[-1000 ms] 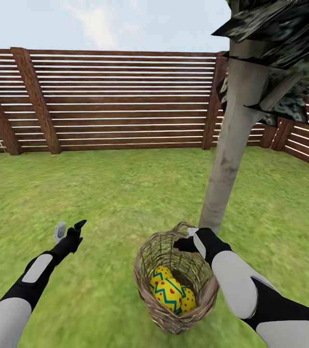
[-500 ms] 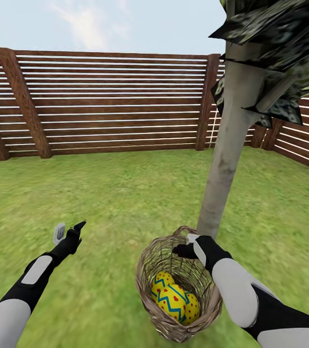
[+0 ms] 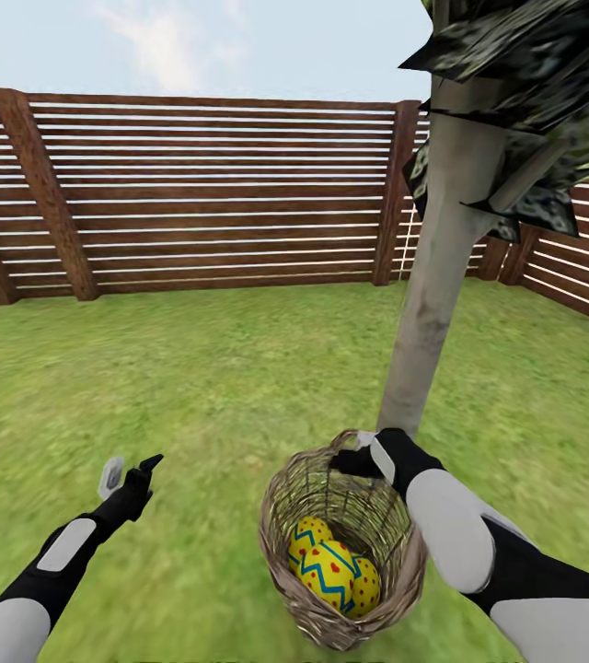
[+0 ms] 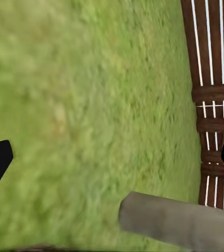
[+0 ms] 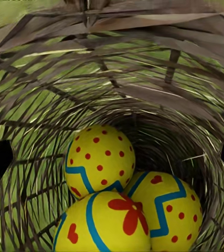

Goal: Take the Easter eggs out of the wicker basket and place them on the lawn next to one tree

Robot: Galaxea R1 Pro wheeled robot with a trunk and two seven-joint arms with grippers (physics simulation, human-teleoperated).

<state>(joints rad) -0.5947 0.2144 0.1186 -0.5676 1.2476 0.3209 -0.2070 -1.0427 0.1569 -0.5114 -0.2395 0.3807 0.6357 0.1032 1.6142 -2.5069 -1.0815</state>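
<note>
So we've got the right claw point(image 3: 357, 453) spread open at the wicker basket point(image 3: 287, 516) rim beside the tree point(image 3: 433, 276), three Easter eggs point(image 5: 123, 202) just below it, left claw point(image 3: 131, 466) open, so next we probably reach down for one.

Head view looks forward-down over lawn point(image 3: 193, 387), fence point(image 3: 212, 198) at 12 o'clock, tree point(image 3: 437, 267) at 1 o'clock. Right wrist view peers close into wicker basket point(image 5: 112, 68), shared with head view. Left wrist view faces grass, trunk, fence, also shared.

left end effector point(image 3: 132, 468) open, right arm point(image 3: 465, 539) extended
</note>
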